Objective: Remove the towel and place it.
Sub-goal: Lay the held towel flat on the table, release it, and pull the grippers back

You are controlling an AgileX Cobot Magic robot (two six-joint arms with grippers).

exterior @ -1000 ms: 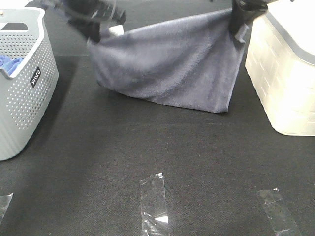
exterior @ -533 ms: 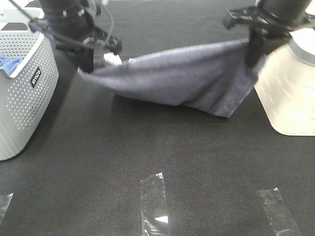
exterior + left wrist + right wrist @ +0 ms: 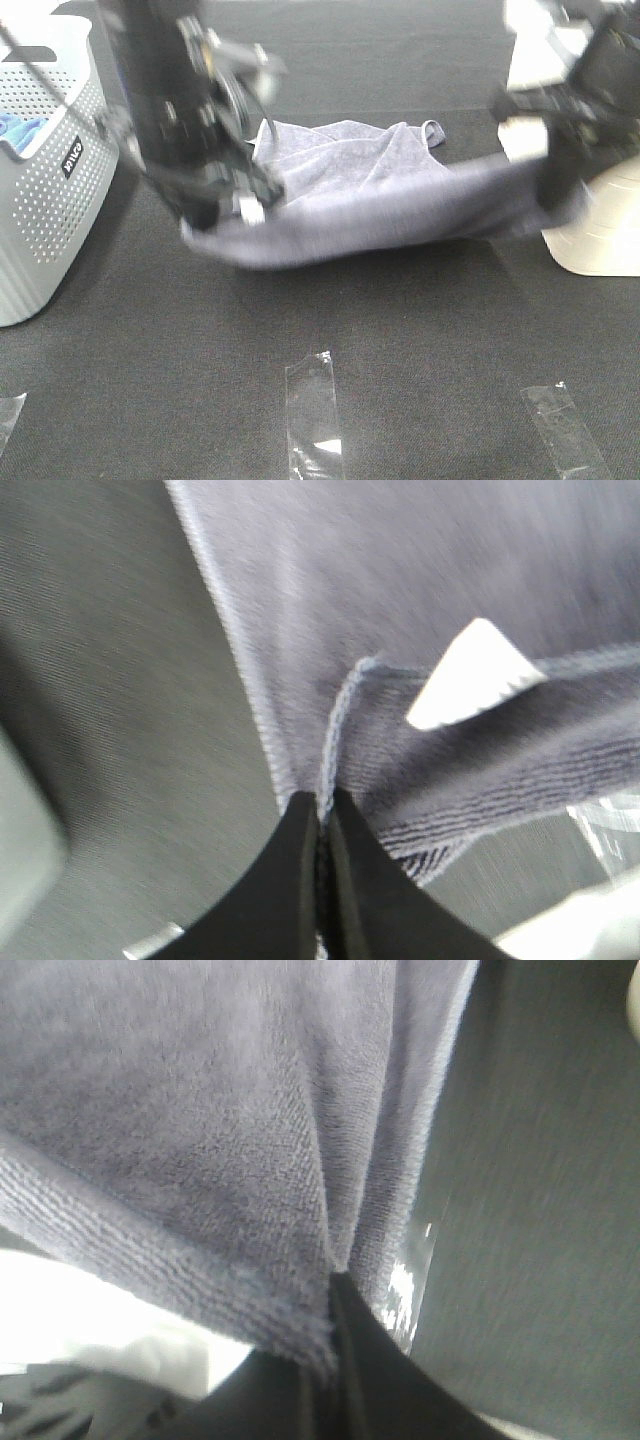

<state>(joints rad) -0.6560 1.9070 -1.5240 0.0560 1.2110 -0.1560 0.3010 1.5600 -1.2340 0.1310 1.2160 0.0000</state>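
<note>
The high camera looks down over the table. Each wrist camera sits close behind its fingers, facing the towel at their tips, which all views share.

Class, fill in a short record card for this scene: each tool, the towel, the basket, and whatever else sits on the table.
left tool: shut on the towel at its hemmed edge, near a white label
right tool: shut on the towel's other end
towel: slate-grey, stretched between them, far part rumpled on the black table
basket: grey, perforated, at the left, blue cloth inside
other: white container at the right; clear tape strips near the front
</note>
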